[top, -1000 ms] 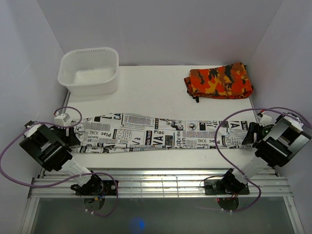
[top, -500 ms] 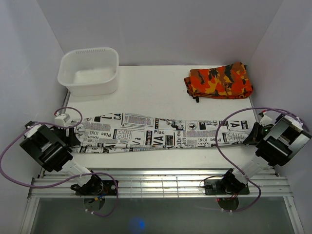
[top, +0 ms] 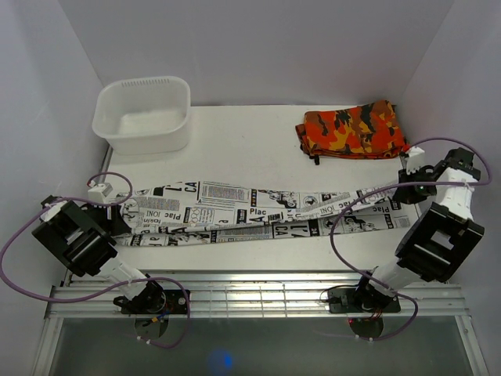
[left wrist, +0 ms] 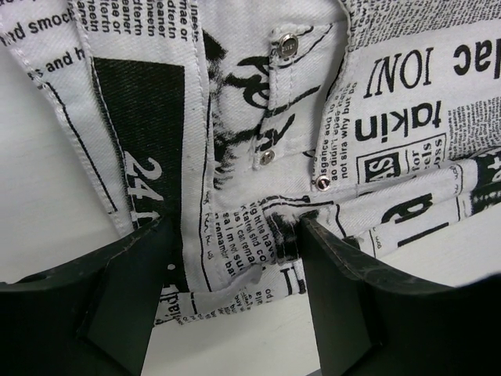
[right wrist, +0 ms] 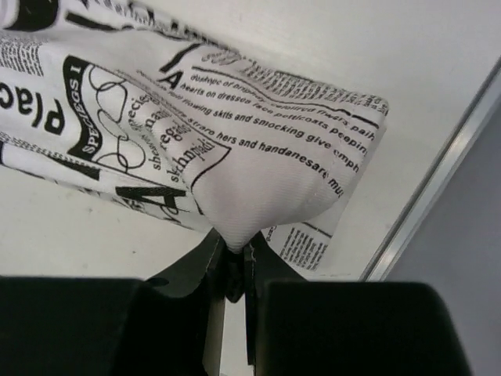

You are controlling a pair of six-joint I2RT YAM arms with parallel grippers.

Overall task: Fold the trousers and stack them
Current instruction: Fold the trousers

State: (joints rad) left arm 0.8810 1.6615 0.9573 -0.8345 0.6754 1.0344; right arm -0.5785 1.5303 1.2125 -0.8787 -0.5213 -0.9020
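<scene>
White table [top: 258, 157]: trousers [top: 235, 213] lie stretched across the middle, waistband at the left, leg ends at the right near the edge. Right gripper [right wrist: 232, 262] is clenched on a pinch of leg hem, with the cloth bunched up off the table. Left gripper [left wrist: 233, 235] is released, jaws wide astride the waistband, probably not touching the cloth; its fingertips are mostly hidden under the wrist from above.
</scene>
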